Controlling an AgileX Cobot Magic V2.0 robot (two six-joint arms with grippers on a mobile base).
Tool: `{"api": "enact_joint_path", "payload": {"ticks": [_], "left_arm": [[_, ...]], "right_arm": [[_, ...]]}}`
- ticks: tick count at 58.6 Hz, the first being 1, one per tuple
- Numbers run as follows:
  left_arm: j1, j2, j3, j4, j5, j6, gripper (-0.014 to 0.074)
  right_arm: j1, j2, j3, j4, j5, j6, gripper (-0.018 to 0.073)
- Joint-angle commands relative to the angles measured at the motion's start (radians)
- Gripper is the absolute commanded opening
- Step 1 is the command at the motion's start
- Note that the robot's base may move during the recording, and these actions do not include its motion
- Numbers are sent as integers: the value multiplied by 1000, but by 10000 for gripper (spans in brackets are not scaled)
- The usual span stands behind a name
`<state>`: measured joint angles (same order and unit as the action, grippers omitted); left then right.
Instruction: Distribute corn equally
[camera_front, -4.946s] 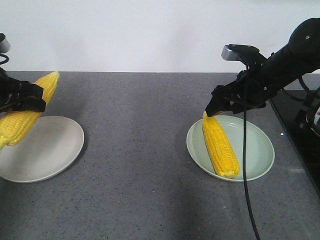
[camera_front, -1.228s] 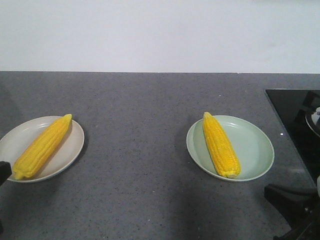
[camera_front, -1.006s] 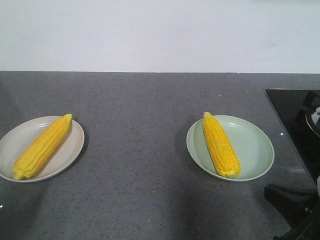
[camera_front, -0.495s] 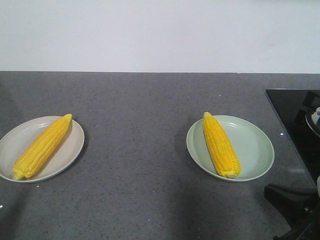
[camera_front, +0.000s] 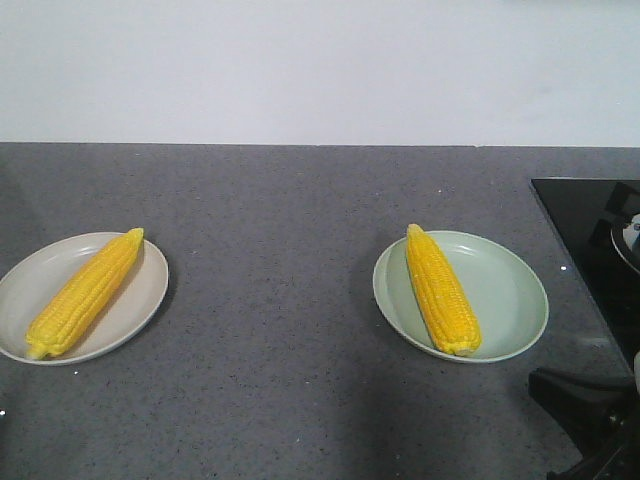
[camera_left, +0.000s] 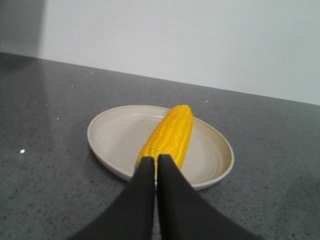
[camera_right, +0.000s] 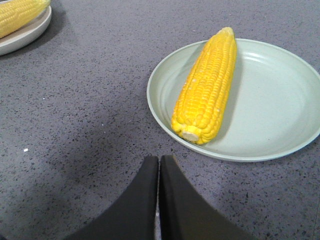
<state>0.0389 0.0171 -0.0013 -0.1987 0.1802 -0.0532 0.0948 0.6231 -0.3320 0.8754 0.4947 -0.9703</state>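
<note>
1. Front view: two plates on the grey speckled counter (camera_front: 300, 250), well apart, one cob on each.
2. The left plate (camera_front: 135, 300) is cream. Its cob, the left corn (camera_front: 85, 292), lies slantwise across it, pointed tip toward the far rim and the wall, blunt end at the near left rim.
3. The right plate (camera_front: 510, 300) is pale green. The right corn (camera_front: 442, 289) lies along its left half, tip at the far rim, blunt end near the front rim. The plate's right half is bare.
4. A black glossy stovetop (camera_front: 590, 240) sits at the counter's right edge, and a dark piece of the robot (camera_front: 590, 420) pokes into the bottom right corner of the front view. It is the right claw.
5. Left wrist view: the left claw (camera_left: 156, 162) has its two black fingers pressed together, only a thin seam between them, nothing pinched. It sits just in front of the cream plate's near rim, with the cob running straight away from it toward the white wall (camera_left: 200, 40). From this angle the tips overlap the cob's near end, and whether they touch it cannot be told.
6. Right wrist view: the right claw (camera_right: 159, 161) is likewise pressed together and holding nothing. Its tips are over bare counter, just short of the green plate's rim and clear of the cob's blunt end.
7. In the top left corner of that same view, a sliver of the cream plate and its cob shows.
</note>
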Motion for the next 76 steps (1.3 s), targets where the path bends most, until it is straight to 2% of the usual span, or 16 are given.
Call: {"api": "enact_joint_path", "payload": {"ticks": [1, 3, 14, 31, 39, 54, 76], "left_arm": [[-3, -34, 7, 127, -56, -212, -6], [-3, -48, 3, 148, -7, -229, -6], [-3, -45, 4, 154, -3, -225, -6], [-3, -45, 4, 156, -135, -198, -6], [-3, -45, 4, 157, -133, -195, -6], [-3, -45, 3, 154, -168, 7, -6], [-3, -44, 3, 154, -161, 11, -6]], "right_arm": [[-3, 0, -28, 29, -35, -7, -6], [-3, 0, -28, 29, -35, -7, -6], [-3, 0, -28, 29, -36, -7, -6], [-3, 0, -28, 29, -36, -7, -6], [-3, 0, -28, 29, -36, -7, -6], [-3, 0, -28, 29, -36, -7, -6], [-3, 0, -28, 29, -36, -7, -6]]}}
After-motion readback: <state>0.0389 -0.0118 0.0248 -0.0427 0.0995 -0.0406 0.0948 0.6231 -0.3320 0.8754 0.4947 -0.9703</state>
